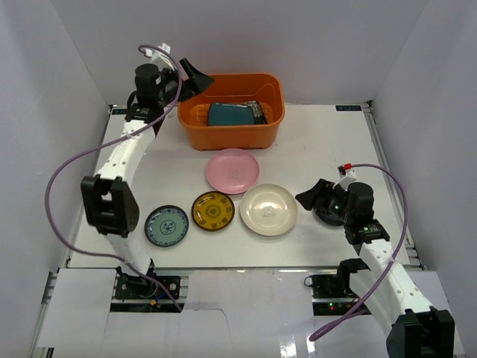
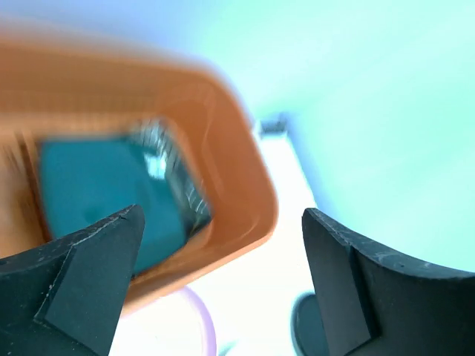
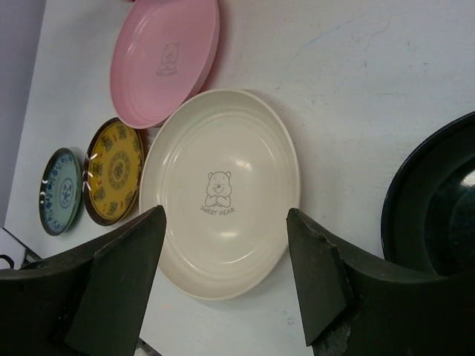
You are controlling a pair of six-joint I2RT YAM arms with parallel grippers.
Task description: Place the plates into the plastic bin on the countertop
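Right wrist shows cream plate (image 3: 220, 194) under spread right claw (image 3: 225, 222)

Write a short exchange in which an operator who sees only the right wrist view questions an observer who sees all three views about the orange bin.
Operator: Where is the bin?
Observer: At the far edge of the countertop, beyond the pink plate.
Operator: Is anything in it?
Observer: Yes, a teal square plate lies on top of a dark patterned one.
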